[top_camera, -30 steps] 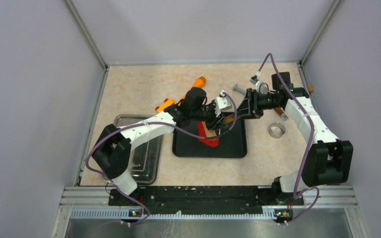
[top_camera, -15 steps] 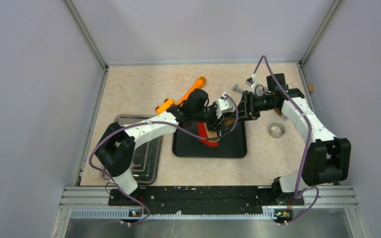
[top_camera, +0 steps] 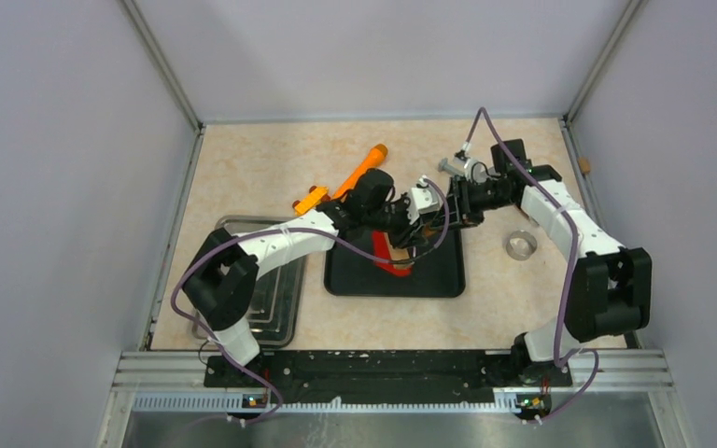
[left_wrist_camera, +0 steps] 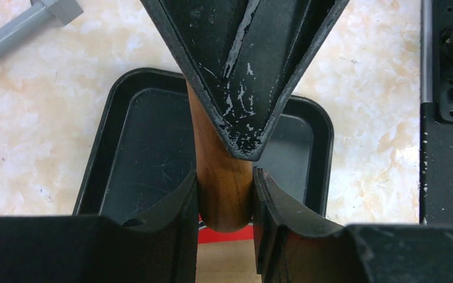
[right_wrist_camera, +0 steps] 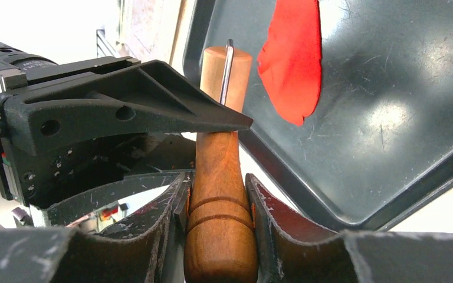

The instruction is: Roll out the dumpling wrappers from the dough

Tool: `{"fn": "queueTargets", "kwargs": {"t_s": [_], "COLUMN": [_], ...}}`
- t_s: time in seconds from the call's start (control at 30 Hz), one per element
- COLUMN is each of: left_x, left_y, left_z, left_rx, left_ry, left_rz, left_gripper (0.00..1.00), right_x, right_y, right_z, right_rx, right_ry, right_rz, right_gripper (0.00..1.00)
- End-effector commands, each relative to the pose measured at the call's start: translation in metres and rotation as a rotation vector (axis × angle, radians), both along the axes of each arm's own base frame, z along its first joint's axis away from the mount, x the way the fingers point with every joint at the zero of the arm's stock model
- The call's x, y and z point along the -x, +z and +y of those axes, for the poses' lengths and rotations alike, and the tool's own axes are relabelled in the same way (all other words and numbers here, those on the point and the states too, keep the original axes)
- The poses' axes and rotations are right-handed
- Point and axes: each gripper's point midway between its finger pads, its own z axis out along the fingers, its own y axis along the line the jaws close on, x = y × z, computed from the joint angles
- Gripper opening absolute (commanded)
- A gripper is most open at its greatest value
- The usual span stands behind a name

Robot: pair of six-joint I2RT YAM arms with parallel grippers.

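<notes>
While left gripper (left_wrist_camera: 224, 197) and right gripper (right_wrist_camera: 219, 203) both clasp wooden rolling pin (right_wrist_camera: 221, 194) over black tray (right_wrist_camera: 389, 130), step in hand reads as two-armed hold of pin, rolling not yet begun. Red dough (right_wrist_camera: 292, 56), flat sheet, lies on tray floor near pin end. Left jaws partly closed, pinching rounded pin end. Right jaws partly closed, both sides pressing grooved handle. Next move likely: lower pin level onto dough, arms together.

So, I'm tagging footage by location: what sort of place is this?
Likely a lab test cell, not a kitchen: grey walls box in the tabletop; left arm and right arm bolt to a rail.
</notes>
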Motion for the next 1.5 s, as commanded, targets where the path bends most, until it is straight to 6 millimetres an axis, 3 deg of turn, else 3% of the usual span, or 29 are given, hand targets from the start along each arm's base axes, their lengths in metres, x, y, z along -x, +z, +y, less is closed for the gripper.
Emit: {"fn": "queueTargets", "kwargs": {"t_s": [0.0,0.33,0.53,0.8,1.03,1.13,1.23,1.3,1.37,1.4,1.47], "left_x": [-0.015,-0.049,-0.057,-0.066,-0.084,-0.086,-0.088,-0.087,-0.083,-0.080,-0.076], "left_y": [0.017,-0.029,-0.054,-0.089,-0.092,-0.085,-0.053,-0.024,-0.001,0.010,0.014], "left_z": [-0.011,0.005,0.003,-0.016,-0.037,-0.042,-0.044,-0.042,-0.039,-0.036,-0.030], "left_rx": [0.063,-0.047,-0.064,-0.052,-0.020,-0.002,0.044,0.076,0.098,0.108,0.098], "left_ry": [0.026,0.211,0.212,0.198,0.198,0.189,0.186,0.191,0.188,0.187,0.196], "left_rz": [-0.092,-0.084,-0.066,-0.019,-0.032,-0.037,-0.078,-0.107,-0.124,-0.133,-0.123], "left_gripper": [0.00,0.00,0.00,0.00,0.00,0.00,0.00,0.00,0.00,0.00,0.00], "right_x": [-0.018,-0.060,-0.066,-0.076,-0.081,-0.083,-0.086,-0.078,-0.067,-0.062,-0.052], "right_y": [-0.010,-0.039,-0.068,-0.102,-0.107,-0.095,-0.052,-0.015,0.009,0.015,0.014], "right_z": [0.002,0.007,0.006,-0.012,-0.025,-0.022,-0.010,0.002,0.010,0.013,0.017], "right_rx": [0.068,0.183,0.240,0.412,0.483,0.446,0.343,0.248,0.173,0.146,0.104], "right_ry": [0.050,0.160,0.196,0.173,0.164,0.158,0.166,0.229,0.283,0.299,0.331], "right_rz": [-0.091,-0.150,-0.120,-0.098,-0.115,-0.123,-0.185,-0.262,-0.299,-0.295,-0.252], "right_gripper": [0.00,0.00,0.00,0.00,0.00,0.00,0.00,0.00,0.00,0.00,0.00]}}
